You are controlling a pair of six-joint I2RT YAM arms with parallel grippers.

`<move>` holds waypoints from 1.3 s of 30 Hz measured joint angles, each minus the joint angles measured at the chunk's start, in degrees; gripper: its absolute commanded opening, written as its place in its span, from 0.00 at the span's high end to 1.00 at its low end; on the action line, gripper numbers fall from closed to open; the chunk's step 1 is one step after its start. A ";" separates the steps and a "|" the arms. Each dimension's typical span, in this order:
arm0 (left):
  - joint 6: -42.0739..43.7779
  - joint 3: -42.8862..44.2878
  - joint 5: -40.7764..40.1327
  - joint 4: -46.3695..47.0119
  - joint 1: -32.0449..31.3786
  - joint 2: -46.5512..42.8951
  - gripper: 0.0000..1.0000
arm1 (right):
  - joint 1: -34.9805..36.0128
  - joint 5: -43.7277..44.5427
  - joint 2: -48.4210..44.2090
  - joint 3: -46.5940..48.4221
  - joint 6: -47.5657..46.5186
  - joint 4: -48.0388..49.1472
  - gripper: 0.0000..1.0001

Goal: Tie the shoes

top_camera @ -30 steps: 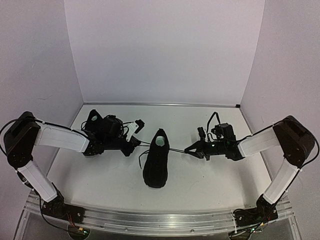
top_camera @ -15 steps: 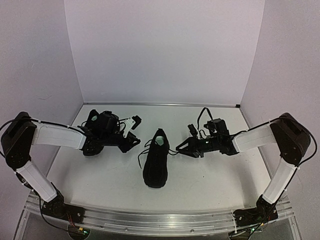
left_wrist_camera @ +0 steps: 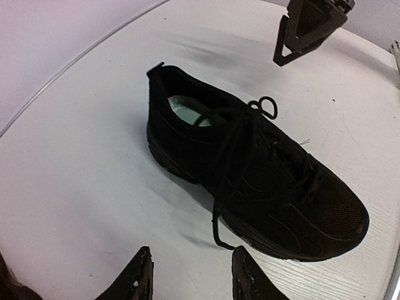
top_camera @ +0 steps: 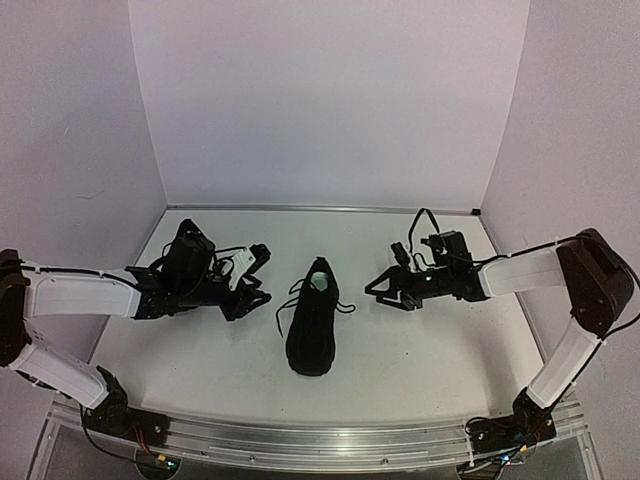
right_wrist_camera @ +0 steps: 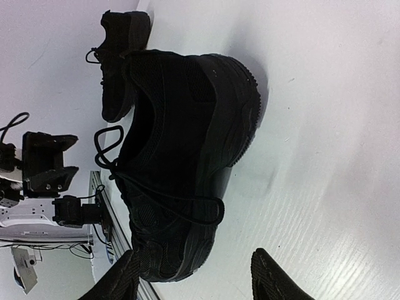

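The centre shoe (top_camera: 312,325) stands upright in the middle of the white surface (top_camera: 430,350), toe toward the near edge and heel opening toward the far side. Its laces (left_wrist_camera: 250,134) are tied in a bow. One strand hangs over the sole onto the surface, and a small loop lies over the tongue. The left tool (top_camera: 257,276) hangs low just left of this shoe with its fingers spread and nothing between them. The right tool (top_camera: 374,289) faces it from the right, likewise released and empty. A strip of bare surface separates each tool from the shoe's sides.

The second shoe (right_wrist_camera: 119,62) lies farther left, beyond the centre shoe in the right wrist view. In the top view the left arm largely hides it.

Open room is widest on the near side of the centre shoe and at near right. A narrower band runs between the heel and the back wall (top_camera: 330,100). Plain pale walls close the far, left and right sides, and a metal rail (top_camera: 320,440) bounds the near edge.
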 measured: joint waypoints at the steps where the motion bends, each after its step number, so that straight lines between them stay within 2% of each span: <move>1: 0.13 -0.15 0.49 -0.30 -0.22 0.35 0.56 | -0.13 -0.08 -0.13 0.02 -0.19 -0.01 0.42; 11: -1.90 -0.40 1.98 -1.44 -0.90 7.68 0.52 | -0.17 -0.66 -0.15 -0.01 -1.71 -0.92 0.43; 20: -3.53 0.00 2.68 -0.50 -2.46 12.79 0.55 | 0.30 -1.30 2.88 -0.01 -2.50 -1.01 0.43; 26: -3.37 3.15 3.53 -0.29 -2.97 18.54 0.59 | 0.47 -1.85 3.57 0.01 -2.45 -0.98 0.43; 31: -3.18 7.73 5.62 -0.03 -6.06 23.59 0.62 | 0.49 -1.99 3.64 0.01 -2.42 -0.88 0.43; 35: -3.21 10.70 7.53 1.22 -8.57 26.52 0.62 | 0.59 -2.11 3.81 0.03 -2.41 -0.81 0.43; 39: -3.19 10.89 7.43 1.71 -9.12 26.47 0.57 | 0.68 -2.37 3.81 0.25 -2.39 -0.76 0.43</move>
